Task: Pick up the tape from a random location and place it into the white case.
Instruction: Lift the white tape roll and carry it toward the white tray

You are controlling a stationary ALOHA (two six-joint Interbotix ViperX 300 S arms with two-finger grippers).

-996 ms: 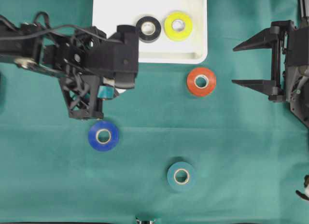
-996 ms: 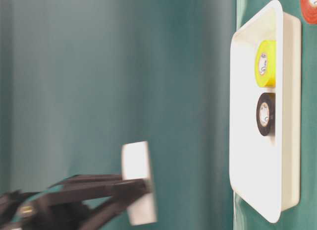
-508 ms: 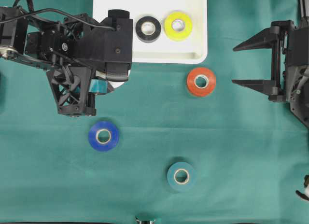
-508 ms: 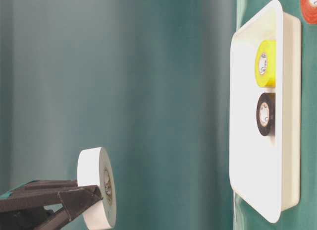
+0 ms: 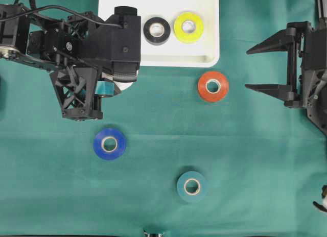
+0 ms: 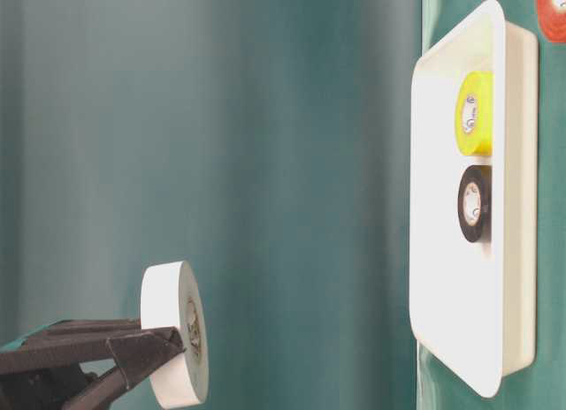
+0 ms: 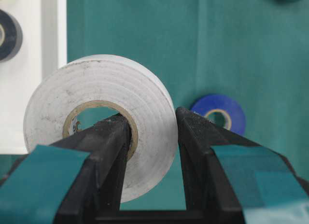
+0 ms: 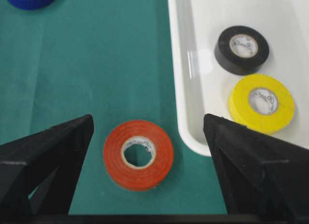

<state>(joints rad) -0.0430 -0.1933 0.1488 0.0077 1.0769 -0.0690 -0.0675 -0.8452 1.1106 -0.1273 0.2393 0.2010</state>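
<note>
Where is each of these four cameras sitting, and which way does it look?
Overhead: straight down on the white case and both arms.
Table-level: low, sideways; left end effector holds white tape.
Left wrist: along its fingers pinching that tape.
Right wrist: past the open right end effector at red tape.
Overhead and right wrist share red tape.

Nothing readable anywhere here, honestly. The tape cores show some tiny print, way too small and blurry to make out. No labels, brands or numbers.
</note>
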